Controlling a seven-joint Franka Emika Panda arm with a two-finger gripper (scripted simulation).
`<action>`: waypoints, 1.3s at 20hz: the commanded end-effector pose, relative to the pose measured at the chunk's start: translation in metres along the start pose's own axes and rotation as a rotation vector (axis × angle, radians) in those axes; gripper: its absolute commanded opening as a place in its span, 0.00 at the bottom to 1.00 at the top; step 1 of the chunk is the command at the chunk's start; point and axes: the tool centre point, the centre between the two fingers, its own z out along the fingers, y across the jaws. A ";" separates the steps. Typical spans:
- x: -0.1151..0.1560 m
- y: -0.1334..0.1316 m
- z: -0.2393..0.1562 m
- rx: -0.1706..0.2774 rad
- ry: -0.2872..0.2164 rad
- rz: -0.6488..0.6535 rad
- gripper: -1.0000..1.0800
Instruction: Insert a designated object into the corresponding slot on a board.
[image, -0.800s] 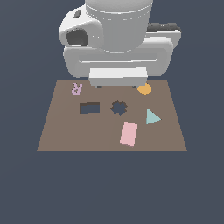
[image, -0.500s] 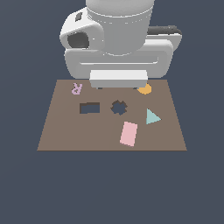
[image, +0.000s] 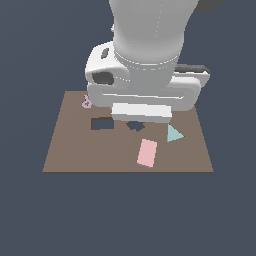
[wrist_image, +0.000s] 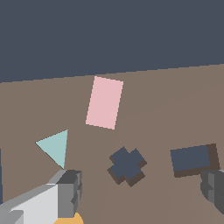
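Note:
The pale pink rectangular block (image: 147, 152) lies flat on the brown board (image: 75, 150), near its front edge and toward the exterior view's right. It also shows in the wrist view (wrist_image: 104, 103). The dark rectangular slot (image: 102, 123) (wrist_image: 192, 158) is empty, left of the gear-shaped cut-out (image: 135, 125) (wrist_image: 127, 165). My gripper (wrist_image: 142, 192) is open and empty above the board, with the gear cut-out between its fingers (wrist_image: 70, 192). In the exterior view the arm's hand (image: 142, 112) hides the fingers.
A teal triangle (image: 174, 134) (wrist_image: 54, 146) lies right of the gear cut-out. A small pink piece (image: 86, 102) sits at the board's back left. A sliver of the orange disc (wrist_image: 70, 218) shows by one finger; the arm hides it in the exterior view.
The arm has moved forward over the board, now covering the orange disc and part of the gear cut-out. The pieces on the board have not moved.

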 end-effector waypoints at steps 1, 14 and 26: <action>0.008 -0.006 0.014 -0.003 -0.004 0.027 0.96; 0.050 -0.028 0.080 -0.018 -0.022 0.162 0.96; 0.060 -0.032 0.095 -0.021 -0.027 0.191 0.96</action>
